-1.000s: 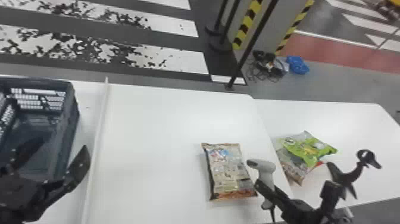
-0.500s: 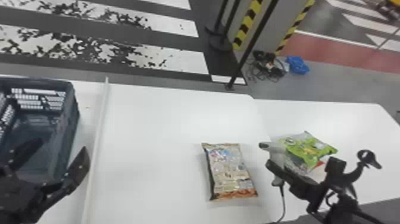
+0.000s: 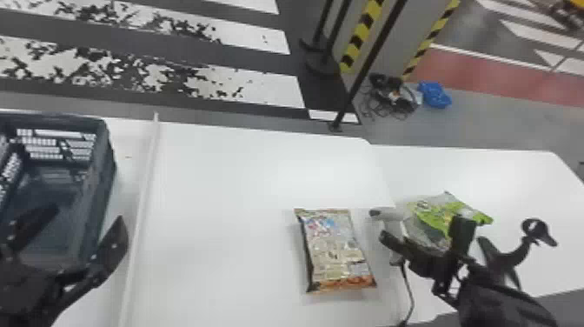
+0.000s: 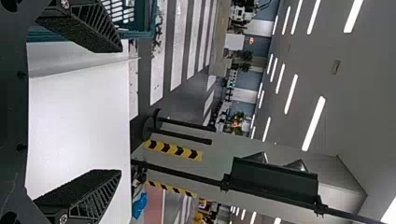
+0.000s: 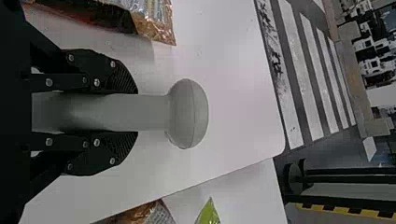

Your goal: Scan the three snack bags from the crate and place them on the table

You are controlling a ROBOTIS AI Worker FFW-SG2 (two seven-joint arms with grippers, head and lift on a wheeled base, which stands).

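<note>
snack bag lies flat and alone on the table; at the robot's right, a green bag rests partly over a lower bag on the adjoining table. the right pincer grasps the scanner by its handle, while the left pincer is spread wide by the crate, nothing between its fingers.

the smooth handle could twist between the flat fingers if the scanner knocks against something, leaving its aim off the code. a low swing of the right arm might nudge the green bag off the lower one. the cable could catch on the lone bag and drag it askew, and glossy, creased wrapping may spoil a reading.

the head view gives the cable's run and how the bags are spread out. the right wrist view shows the grip itself: pads against both sides of the handle, the rounded end beyond the fingertips. the left wrist view makes plain the gap between that pincer's fingers.
</note>
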